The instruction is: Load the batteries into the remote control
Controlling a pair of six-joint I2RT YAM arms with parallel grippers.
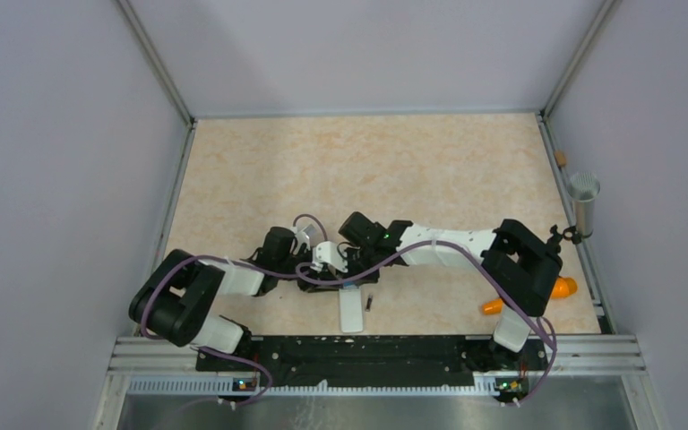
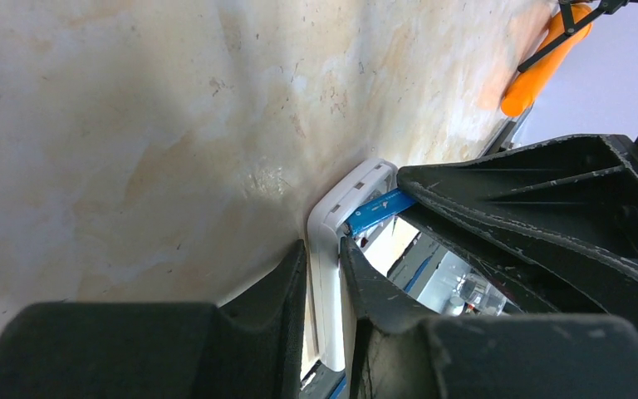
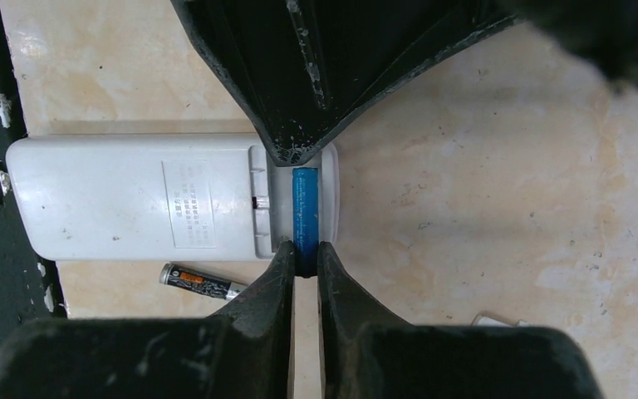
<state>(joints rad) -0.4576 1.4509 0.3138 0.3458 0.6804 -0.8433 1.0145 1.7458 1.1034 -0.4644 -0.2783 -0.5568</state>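
The white remote control [image 3: 133,195] lies back up on the table, its battery bay open at the far end. It also shows in the top view [image 1: 351,313]. My right gripper [image 3: 303,253] is shut on the near end of the blue battery [image 3: 305,204], which lies across the open bay. My left gripper [image 2: 322,249] is shut on the remote's edge [image 2: 326,274], and the blue battery [image 2: 380,210] shows just beyond it. The dark battery [image 3: 202,283] lies loose on the table beside the remote, also seen in the top view [image 1: 369,303].
An orange tapered object [image 1: 563,288] lies at the right, partly behind the right arm. A metal cup [image 1: 583,202] stands at the right edge. A small white piece [image 3: 498,320] lies on the table near my right gripper. A rail [image 1: 376,349] runs along the near edge.
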